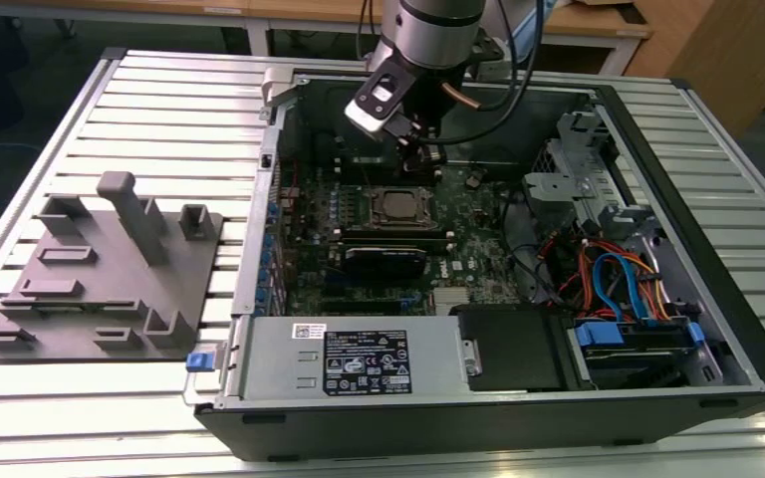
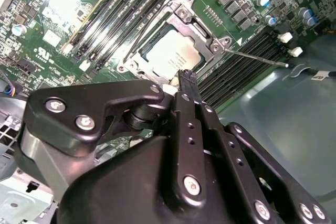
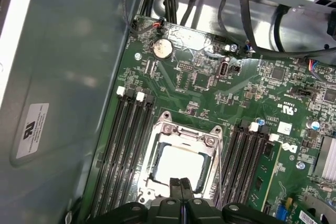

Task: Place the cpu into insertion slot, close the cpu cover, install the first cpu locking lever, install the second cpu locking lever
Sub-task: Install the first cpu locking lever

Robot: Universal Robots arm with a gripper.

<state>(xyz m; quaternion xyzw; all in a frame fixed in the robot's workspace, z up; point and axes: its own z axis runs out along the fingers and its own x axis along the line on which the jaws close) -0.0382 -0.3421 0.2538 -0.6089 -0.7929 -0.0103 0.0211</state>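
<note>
The gripper's (image 3: 181, 183) two black fingers are pressed together with only a thin seam between them, and they pinch nothing. In both wrist views the joined tips sit at one edge of the small flat square cpu with the pale silver-grey metal top (image 3: 181, 163). They cover a sliver of that edge, and I cannot tell whether they touch the metal or hang just above it.

The cpu lies flat in the square black-rimmed insertion slot (image 3: 151, 178), near the middle of the green motherboard (image 3: 205, 85). It sits between two banks of long black memory slots (image 3: 128, 140). The thin square silver cpu cover (image 3: 185, 132) lies down around the chip, which shows through its window.

In the second wrist view a thin silver wire lever (image 2: 257, 57) runs out from one corner of the cover across the neighbouring memory slots. Whether it is latched cannot be made out. The gripper's black linkage hides the board on the near side of the socket there.

In the exterior view the arm reaches down into the open black computer case (image 1: 489, 428) on the slatted aluminium table (image 1: 156, 110). The fingertips there are too dark against the board to separate.
</note>
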